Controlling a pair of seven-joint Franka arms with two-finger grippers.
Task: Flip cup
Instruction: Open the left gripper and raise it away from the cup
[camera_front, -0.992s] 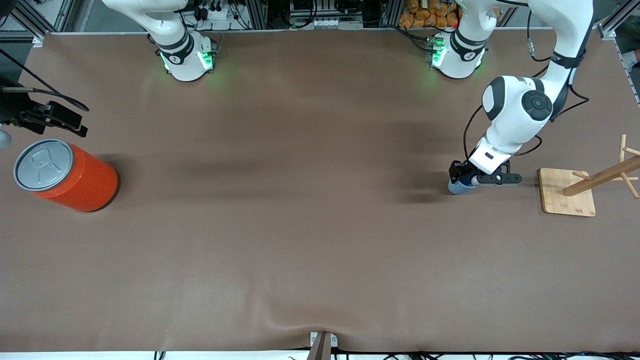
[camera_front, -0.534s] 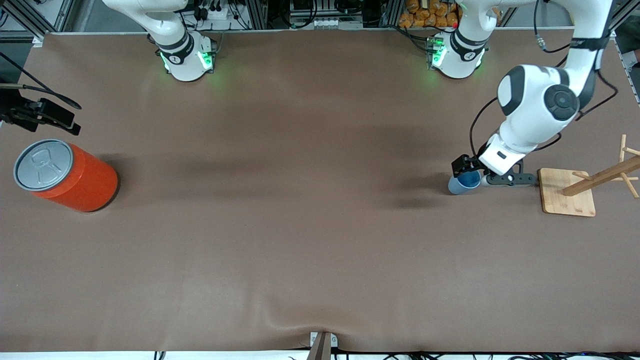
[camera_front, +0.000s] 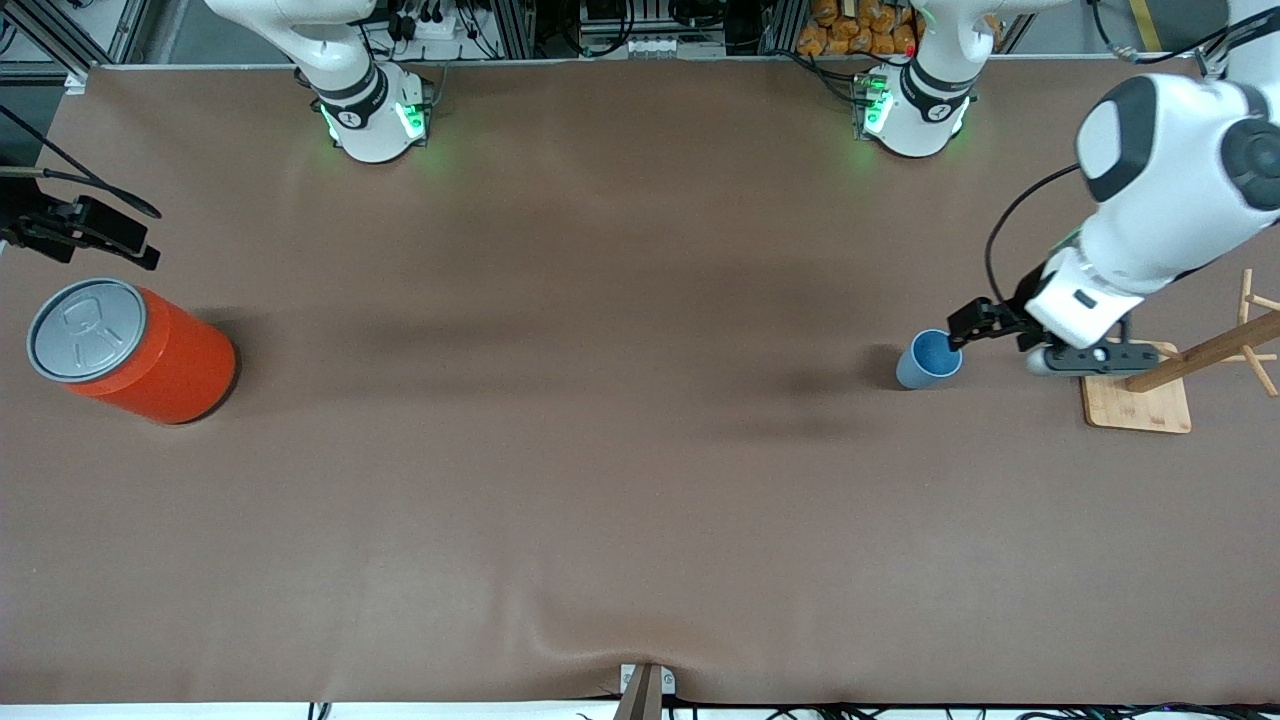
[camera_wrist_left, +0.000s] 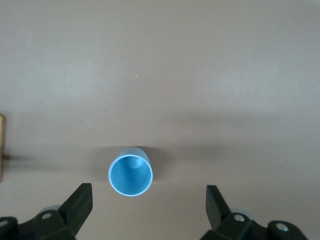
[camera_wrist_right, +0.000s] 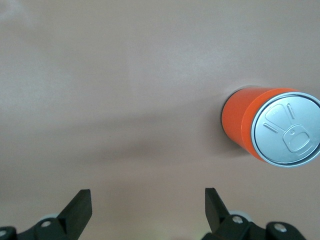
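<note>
The small light blue cup (camera_front: 928, 358) stands upright on the brown table, mouth up, toward the left arm's end. In the left wrist view the cup (camera_wrist_left: 130, 175) shows its darker blue inside. My left gripper (camera_front: 1000, 340) hangs open above the table beside the cup, touching nothing. Its two dark fingers (camera_wrist_left: 80, 202) stand wide apart around empty space, and the left gripper (camera_wrist_left: 148, 200) sits back from the cup. My right gripper (camera_front: 120, 240) waits open over the table's other end, and the right gripper (camera_wrist_right: 148, 202) holds nothing.
A large orange can (camera_front: 130, 350) with a grey lid stands near the right gripper, and that orange can (camera_wrist_right: 270, 130) also shows in the right wrist view. A wooden rack on a square base (camera_front: 1135, 395) stands close to the cup, under the left arm's hand.
The left gripper opened and let go of the cup, then rose and drew away toward the wooden rack. The cup stays upright where it was. The right gripper shifted slightly.
</note>
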